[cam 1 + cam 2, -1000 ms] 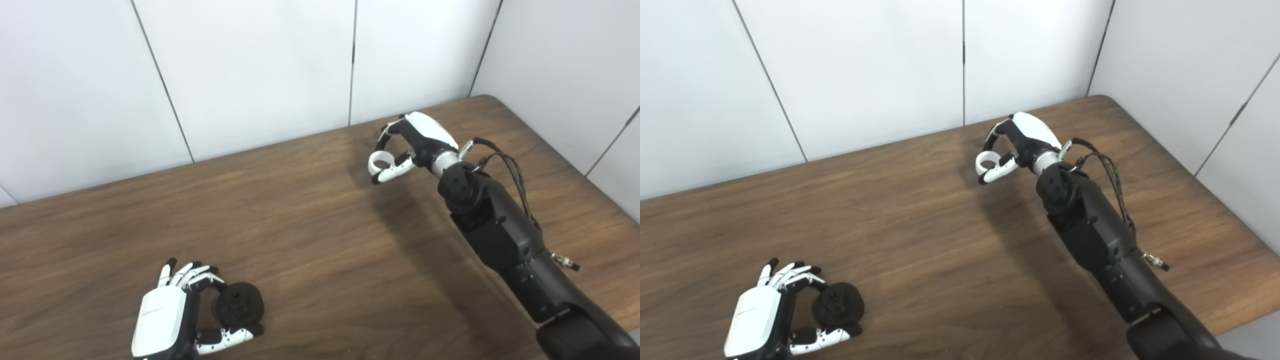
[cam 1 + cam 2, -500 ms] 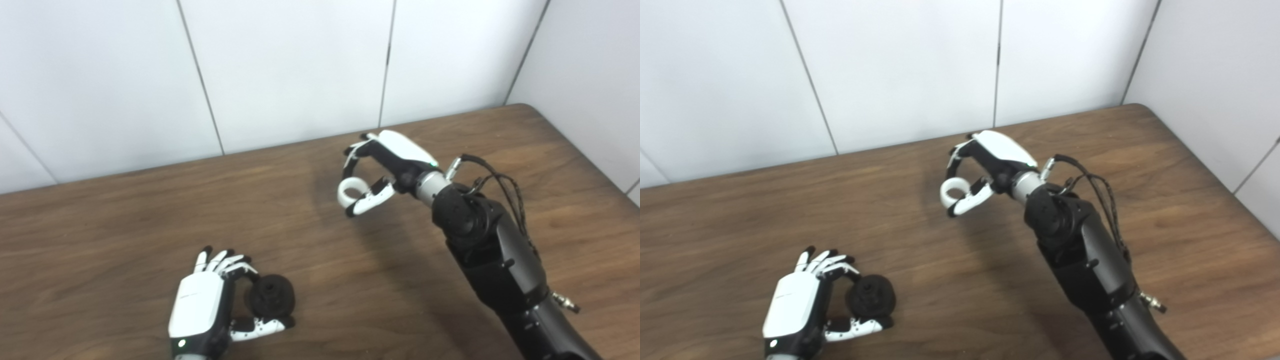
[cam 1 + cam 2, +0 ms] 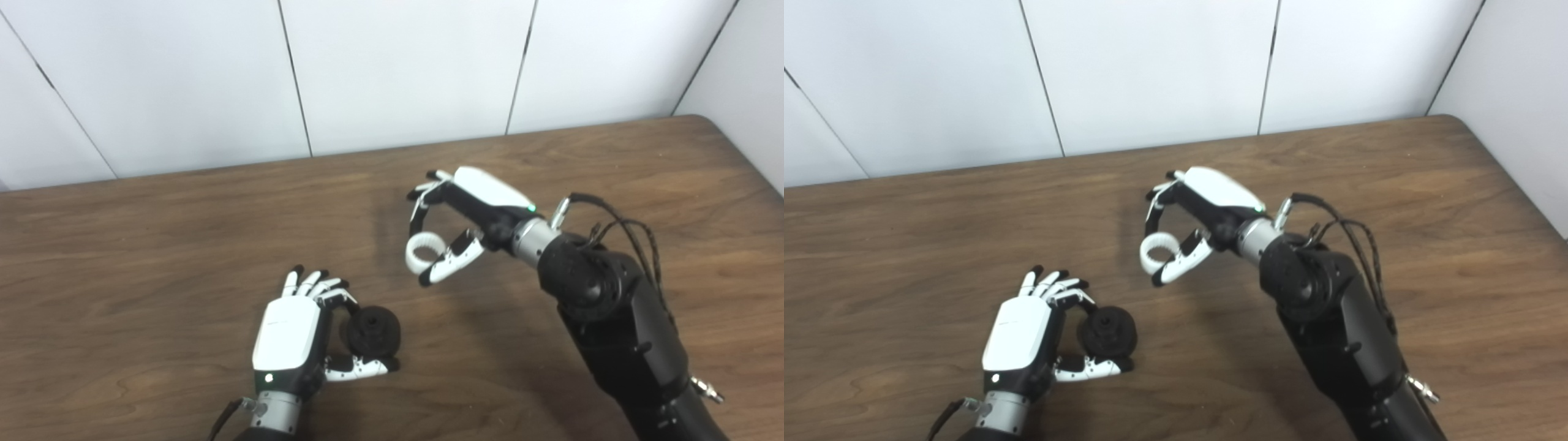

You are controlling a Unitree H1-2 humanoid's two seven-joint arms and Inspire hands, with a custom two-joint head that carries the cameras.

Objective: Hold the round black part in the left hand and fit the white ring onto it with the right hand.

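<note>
Bringing white ring to round black part is step in hand. Ring pinched between right hand thumb and fingers, raised above counter, up and right of black part, well apart. Black part gripped by left hand, fingers curled over top, thumb beneath, low near counter, face upward. Advice: keep left hand steady, tilt ring square to part's face, centre it before pushing, press evenly. Risk: loose pinch lets ring twist or slip.
</note>
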